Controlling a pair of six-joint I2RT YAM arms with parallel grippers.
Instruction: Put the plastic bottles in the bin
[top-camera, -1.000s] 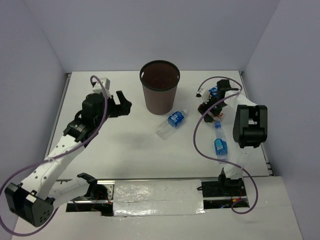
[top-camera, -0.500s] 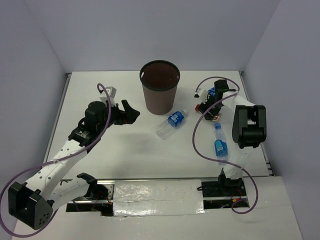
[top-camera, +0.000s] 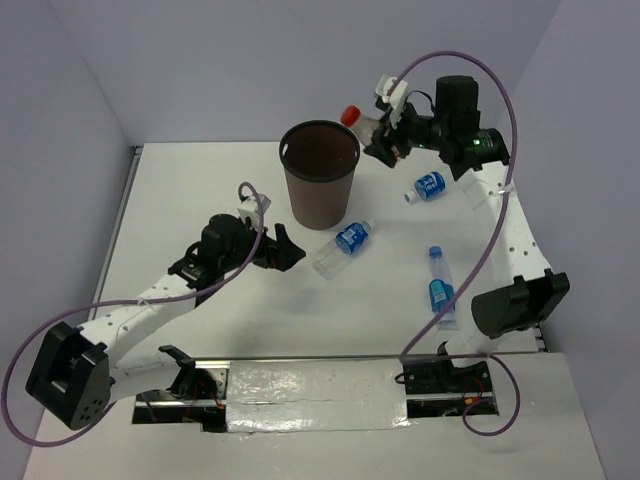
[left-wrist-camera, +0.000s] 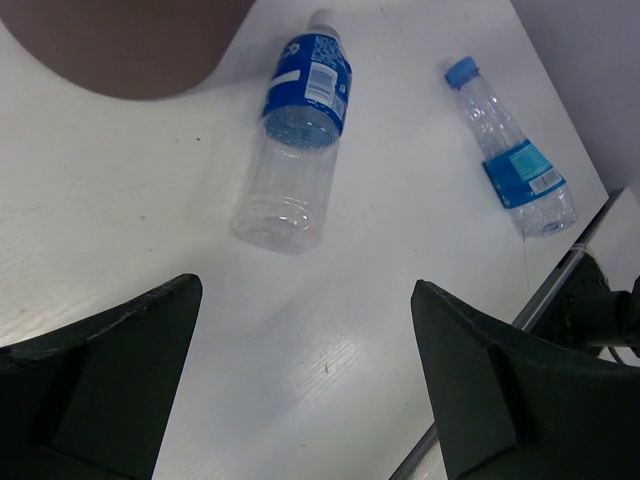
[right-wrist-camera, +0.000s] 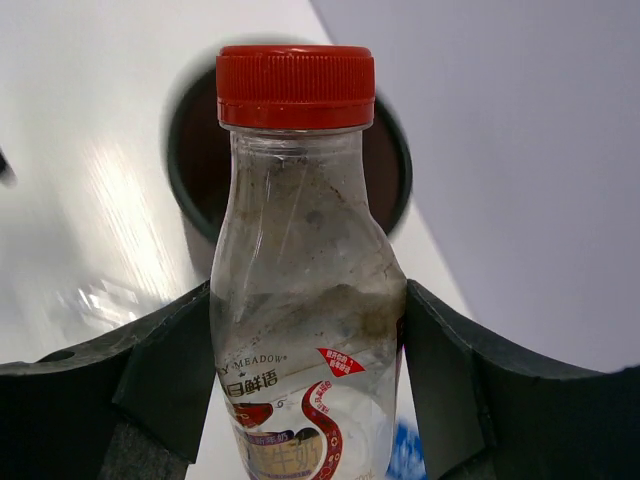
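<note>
Right pincer (top-camera: 383, 140) rose from right side of desk (top-camera: 200, 200), clamping red-capped whitish plastic bottle (top-camera: 362, 124) high by rim of dark brown round bin (top-camera: 320, 195) near far edge, left pincer (top-camera: 285, 250) wide open; releasing now risks clipping rim.

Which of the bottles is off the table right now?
The red-capped bottle, gripped in the right hand near the bin's rim; the three blue-labelled ones lie on the table.

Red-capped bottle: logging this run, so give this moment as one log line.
right end effector: shut on red-capped bottle, aloft near bin | left end effector: open, empty | three blue-labelled bottles on table
</note>
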